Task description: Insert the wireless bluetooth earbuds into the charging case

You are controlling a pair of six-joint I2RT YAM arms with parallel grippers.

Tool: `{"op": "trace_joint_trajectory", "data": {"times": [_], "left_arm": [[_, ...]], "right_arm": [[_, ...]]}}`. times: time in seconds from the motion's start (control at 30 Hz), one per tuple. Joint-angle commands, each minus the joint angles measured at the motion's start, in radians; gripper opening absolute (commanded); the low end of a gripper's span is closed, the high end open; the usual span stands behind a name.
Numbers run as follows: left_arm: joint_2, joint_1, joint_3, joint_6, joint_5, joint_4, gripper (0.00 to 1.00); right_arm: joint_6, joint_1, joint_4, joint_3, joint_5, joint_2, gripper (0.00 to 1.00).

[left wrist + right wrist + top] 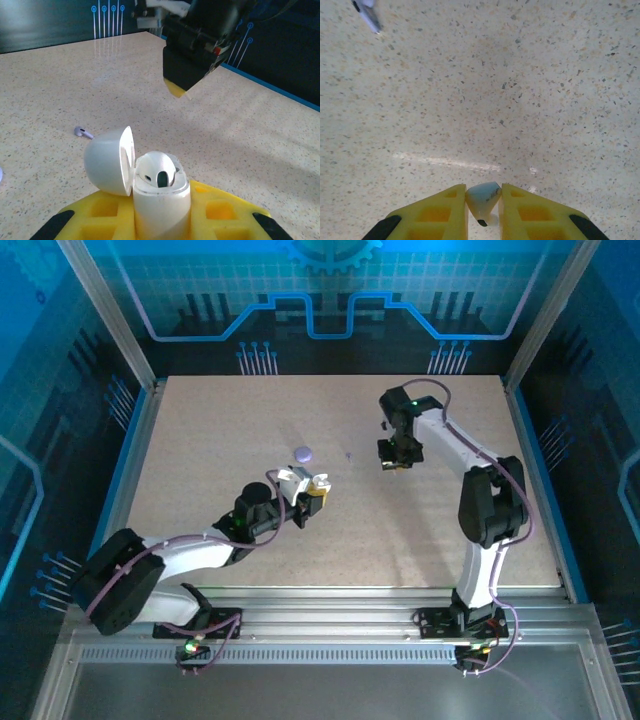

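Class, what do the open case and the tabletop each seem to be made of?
Case: probably smooth glossy plastic, white, given its soft sheen and rounded moulded lid. Tabletop: speckled beige, stone-like or laminate; faint reflections suggest a semi-smooth finish.

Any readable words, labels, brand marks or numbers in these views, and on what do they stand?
None can be read.
The open charging case and the gripped earbud show no print.
The blue backdrop carries circuit lines and a gear drawing, no letters.
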Motion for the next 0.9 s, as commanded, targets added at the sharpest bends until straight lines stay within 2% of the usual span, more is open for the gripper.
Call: {"op": "trace_joint_trajectory", "data": {"times": [0.0, 0.43, 0.87], "left_arm": [[0.048, -0.014, 0.046, -0.025, 0.018, 0.094, 0.20], [0.211, -0.047, 0.127, -0.054, 0.019, 0.189, 0.20], [0.294, -0.066, 0.190, -0.078, 0.036, 0.204, 0.20]], "right_arm": [[0.051, 0.013, 0.009, -0.027, -0.015, -0.066, 0.20], [0.133, 0.057, 0.041, -0.067, -0.057, -0.215, 0.21], [0.229, 0.105, 0.123, -0.125, -0.117, -0.336, 0.22]]}}
